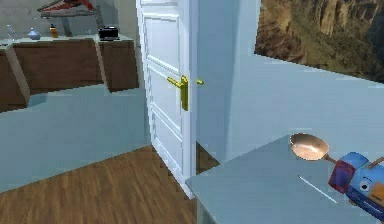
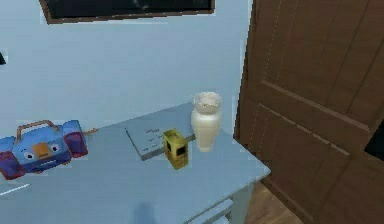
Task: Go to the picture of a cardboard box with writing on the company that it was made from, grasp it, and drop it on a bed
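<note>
Nearest lies a pale grey-blue tabletop (image 2: 90,190), close under the arm side view. Of the pincer's state I cannot tell anything.

On that tabletop stands a small yellow box with a dark front (image 2: 177,150). It is probably the task's thing, though too small to be sure. It sits just beside a flat grey slab (image 2: 146,140) and near a cream ribbed vase (image 2: 206,120). A blue and red toy-like radio (image 2: 40,150) rests well apart toward the view's left, and a dark brown panelled door (image 2: 320,100) stands beyond the table's end.

Ahead, a white panelled door with a brass handle (image 1: 165,80) stands ajar.

The approach looks about done. Grasping, carrying and dropping on a bed are all left.
</note>
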Controlling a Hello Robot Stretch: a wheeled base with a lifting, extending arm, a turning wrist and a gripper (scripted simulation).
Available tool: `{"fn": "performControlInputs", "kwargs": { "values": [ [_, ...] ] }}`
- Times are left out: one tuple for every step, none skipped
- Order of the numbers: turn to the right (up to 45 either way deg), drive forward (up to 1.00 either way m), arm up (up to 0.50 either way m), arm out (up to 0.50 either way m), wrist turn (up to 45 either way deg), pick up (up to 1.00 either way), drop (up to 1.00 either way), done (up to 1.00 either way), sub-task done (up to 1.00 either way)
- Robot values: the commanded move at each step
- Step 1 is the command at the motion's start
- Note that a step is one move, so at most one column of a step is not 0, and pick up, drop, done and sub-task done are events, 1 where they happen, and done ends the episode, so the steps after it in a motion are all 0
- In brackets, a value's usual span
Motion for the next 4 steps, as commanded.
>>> {"fn": "performControlInputs", "kwargs": {
  "values": [
    [0.0,0.00,0.34,0.00,0.0,0.00,0.00,0.00,0.00],
    [0.0,0.00,0.00,0.32,0.0,0.00,0.00,0.00,0.00],
    [0.0,0.00,0.00,0.00,45.0,0.00,0.00,0.00,0.00],
    [0.0,0.00,0.00,0.00,45.0,0.00,0.00,0.00,0.00]
  ]
}}
